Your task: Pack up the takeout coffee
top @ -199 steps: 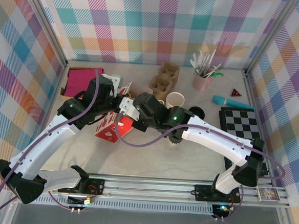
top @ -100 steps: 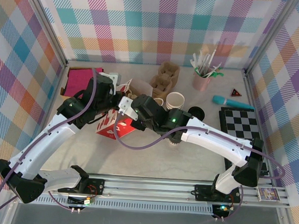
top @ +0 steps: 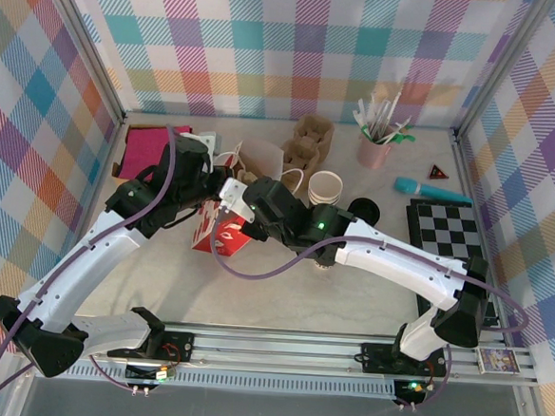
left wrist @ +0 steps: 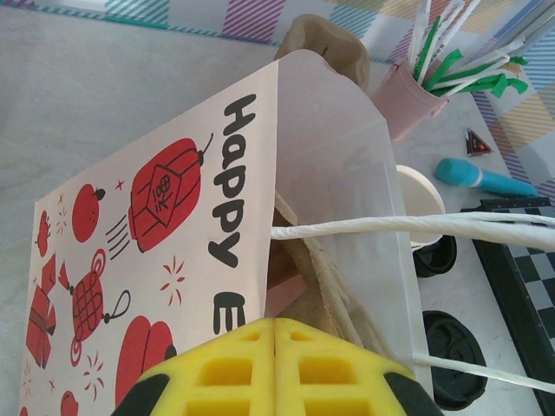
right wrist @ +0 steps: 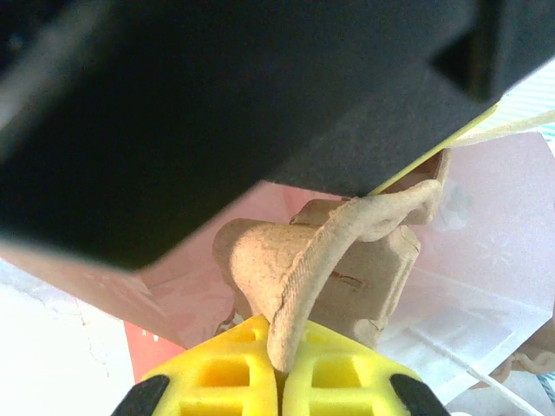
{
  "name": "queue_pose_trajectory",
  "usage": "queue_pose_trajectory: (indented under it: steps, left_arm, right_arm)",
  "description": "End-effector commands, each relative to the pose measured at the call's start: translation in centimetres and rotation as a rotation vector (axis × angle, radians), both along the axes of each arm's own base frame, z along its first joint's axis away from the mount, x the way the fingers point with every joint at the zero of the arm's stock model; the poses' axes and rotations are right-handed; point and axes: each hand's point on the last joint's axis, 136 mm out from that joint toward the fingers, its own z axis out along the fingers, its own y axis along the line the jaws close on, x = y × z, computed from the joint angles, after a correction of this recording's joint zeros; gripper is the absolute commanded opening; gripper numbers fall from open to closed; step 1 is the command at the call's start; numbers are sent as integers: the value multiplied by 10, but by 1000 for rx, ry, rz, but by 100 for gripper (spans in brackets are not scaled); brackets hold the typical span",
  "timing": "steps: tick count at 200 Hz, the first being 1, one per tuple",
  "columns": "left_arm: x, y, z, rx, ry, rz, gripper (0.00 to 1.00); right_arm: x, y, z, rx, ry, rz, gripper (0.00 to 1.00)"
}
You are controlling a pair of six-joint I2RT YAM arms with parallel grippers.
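Observation:
The takeout coffee is hidden from me. A paper bag point(top: 220, 233) with red lantern prints and white handles stands on the table, its mouth toward the back right. My left gripper point(top: 209, 186) is shut on the bag's upper edge point(left wrist: 251, 217), fingers pressed together point(left wrist: 275, 322). My right gripper point(top: 240, 200) is shut on the rim of a brown cardboard cup carrier point(right wrist: 347, 260) and holds it in the bag's mouth. The left wrist view shows that carrier point(left wrist: 325, 282) inside the bag.
An open lidless paper cup point(top: 325, 186) and a loose black lid point(top: 363, 210) sit right of the bag. Another cardboard carrier point(top: 306, 141), a pink cup of straws point(top: 374, 150), a teal tool point(top: 431, 190), a chessboard point(top: 452, 232) and a magenta pad point(top: 156, 147) lie around.
The bag still stands in about the same place, its mouth wider. Both grippers shifted slightly left and back, and the carrier went further in.

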Motion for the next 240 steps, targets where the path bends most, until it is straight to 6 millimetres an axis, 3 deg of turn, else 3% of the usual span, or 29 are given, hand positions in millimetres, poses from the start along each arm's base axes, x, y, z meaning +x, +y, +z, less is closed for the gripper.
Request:
queue_pose_trajectory:
  steps: [1,130,176,240]
  left_arm:
    - [-3,-27,51,-178,-102,-91,0]
    - [1,-22,48,-181,-97,-57,0]
    - [3,-20,45,-178,-91,-49,0]
    - [4,-18,33,-156,-71,-46,0]
  right_arm:
    - [-9,12,-25,-41,31,64,3]
    - [-13,12,-48,-98,68,89,14]
    - [-19,12,-37,-66,82,111,27]
    - [-29,7,-15,25,126,120,27]
